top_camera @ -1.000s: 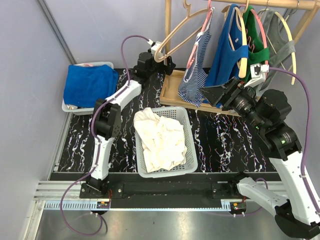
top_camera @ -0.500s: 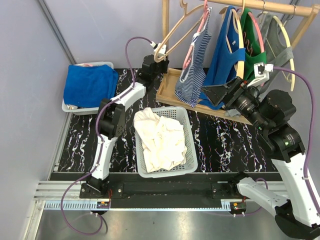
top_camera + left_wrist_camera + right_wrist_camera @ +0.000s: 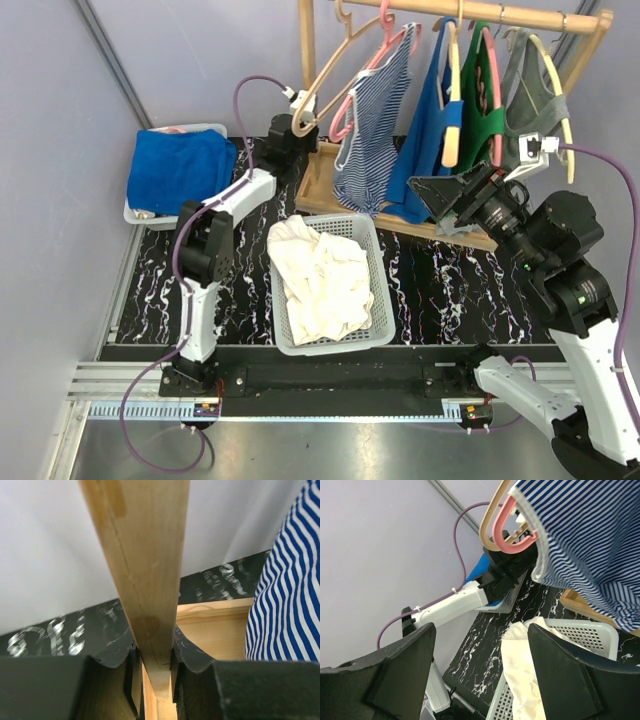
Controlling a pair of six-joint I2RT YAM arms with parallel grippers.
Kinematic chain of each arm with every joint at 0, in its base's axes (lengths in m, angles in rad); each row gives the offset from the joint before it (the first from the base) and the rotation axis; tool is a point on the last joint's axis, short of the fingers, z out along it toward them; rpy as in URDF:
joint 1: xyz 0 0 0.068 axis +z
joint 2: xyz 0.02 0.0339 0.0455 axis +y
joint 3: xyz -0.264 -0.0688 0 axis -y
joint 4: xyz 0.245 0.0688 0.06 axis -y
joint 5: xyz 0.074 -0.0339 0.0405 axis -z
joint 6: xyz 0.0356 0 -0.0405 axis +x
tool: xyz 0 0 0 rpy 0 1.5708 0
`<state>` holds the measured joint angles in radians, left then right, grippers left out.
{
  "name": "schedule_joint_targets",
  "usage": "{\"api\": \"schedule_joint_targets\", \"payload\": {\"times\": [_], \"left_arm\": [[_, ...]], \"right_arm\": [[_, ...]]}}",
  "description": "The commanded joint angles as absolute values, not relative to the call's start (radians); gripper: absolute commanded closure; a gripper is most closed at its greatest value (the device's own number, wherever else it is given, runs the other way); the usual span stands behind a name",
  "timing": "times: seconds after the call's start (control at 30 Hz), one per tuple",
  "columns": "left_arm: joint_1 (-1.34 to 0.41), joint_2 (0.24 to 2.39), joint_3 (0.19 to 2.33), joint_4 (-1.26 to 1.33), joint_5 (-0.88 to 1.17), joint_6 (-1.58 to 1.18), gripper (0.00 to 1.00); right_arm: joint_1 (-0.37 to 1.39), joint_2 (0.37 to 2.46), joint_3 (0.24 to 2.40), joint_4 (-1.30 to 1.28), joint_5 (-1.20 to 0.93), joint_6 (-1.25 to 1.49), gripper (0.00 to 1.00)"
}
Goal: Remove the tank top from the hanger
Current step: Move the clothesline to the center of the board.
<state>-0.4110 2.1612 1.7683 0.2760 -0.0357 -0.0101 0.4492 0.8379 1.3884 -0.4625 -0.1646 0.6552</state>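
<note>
At the far left, a blue cloth point(image 3: 180, 168) lies in a white bin point(image 3: 135, 212) on the marbled table point(image 3: 450, 290). Your left gripper point(image 3: 287, 128) reaches to the back of the table, and its jaws are pinched nearly together on the left upright post of the wooden rack point(image 3: 320, 70). The left wrist view shows the wood squeezed between both fingers.

Just right of that, the striped tank top point(image 3: 372, 130) hangs from a pink hanger point(image 3: 498, 524) on the wooden rack point(image 3: 305, 60). Its strap is looped over the hanger's arm and its hem falls to the rack's base. Neither gripper touches it.

In front of it, a white basket point(image 3: 372, 300) holds a crumpled cream cloth point(image 3: 318, 270). Further along the rail hang a blue top point(image 3: 425, 120), a green top point(image 3: 478, 110) and a grey top point(image 3: 530, 90).

Your right gripper point(image 3: 432, 198) is raised beside the blue top's hem and points toward the striped one. Its jaws are spread wide with nothing between them.
</note>
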Motion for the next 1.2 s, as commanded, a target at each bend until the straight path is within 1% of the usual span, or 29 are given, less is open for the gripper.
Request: {"api": "schedule_joint_targets", "payload": {"times": [0.0,0.27,0.37,0.53,0.6,0.8,0.83,0.87,0.9,0.93,1.0,1.03,1.13,1.17], "left_arm": [[-0.308,2.013,1.692,0.235,-0.155,0.077,1.00],[-0.293,1.858,1.543,0.161,-0.210,0.092,1.00],[-0.293,1.807,1.497,0.103,-0.221,0.068,1.00],[-0.293,1.738,1.434,0.035,-0.196,0.035,1.00],[-0.293,1.715,1.425,0.025,-0.190,0.029,1.00],[-0.293,1.672,1.402,-0.032,-0.178,0.005,1.00],[-0.295,1.660,1.398,-0.047,-0.172,0.003,0.97],[-0.293,1.657,1.393,-0.052,-0.160,0.002,0.90],[-0.295,1.652,1.384,-0.057,-0.152,0.002,0.81],[-0.296,1.648,1.378,-0.064,-0.147,0.003,0.77],[-0.296,1.646,1.362,-0.064,-0.138,0.002,0.74],[-0.296,1.651,1.358,-0.066,-0.134,0.002,0.64],[-0.310,1.655,1.347,-0.075,-0.103,0.012,0.40],[-0.314,1.657,1.345,-0.075,-0.098,0.032,0.37]], "right_arm": [[0.449,0.799,1.364,-0.460,-0.112,0.640,0.16],[0.448,0.796,1.344,-0.468,-0.089,0.658,0.15],[0.449,0.796,1.355,-0.537,-0.014,0.663,0.15],[0.448,0.750,1.304,-0.564,0.168,0.683,0.15],[0.448,0.749,1.290,-0.581,0.199,0.684,0.16],[0.448,0.831,1.308,-0.595,0.101,0.678,0.18],[0.448,0.842,1.312,-0.594,0.088,0.677,0.18],[0.449,0.865,1.312,-0.588,0.054,0.672,0.18],[0.448,0.876,1.312,-0.588,0.042,0.664,0.18],[0.448,0.885,1.310,-0.588,0.025,0.663,0.18],[0.448,0.903,1.290,-0.568,-0.041,0.649,0.18],[0.448,0.907,1.276,-0.549,-0.066,0.643,0.18],[0.449,0.887,1.183,-0.462,-0.161,0.600,0.20],[0.449,0.873,1.140,-0.437,-0.161,0.592,0.20]]}}
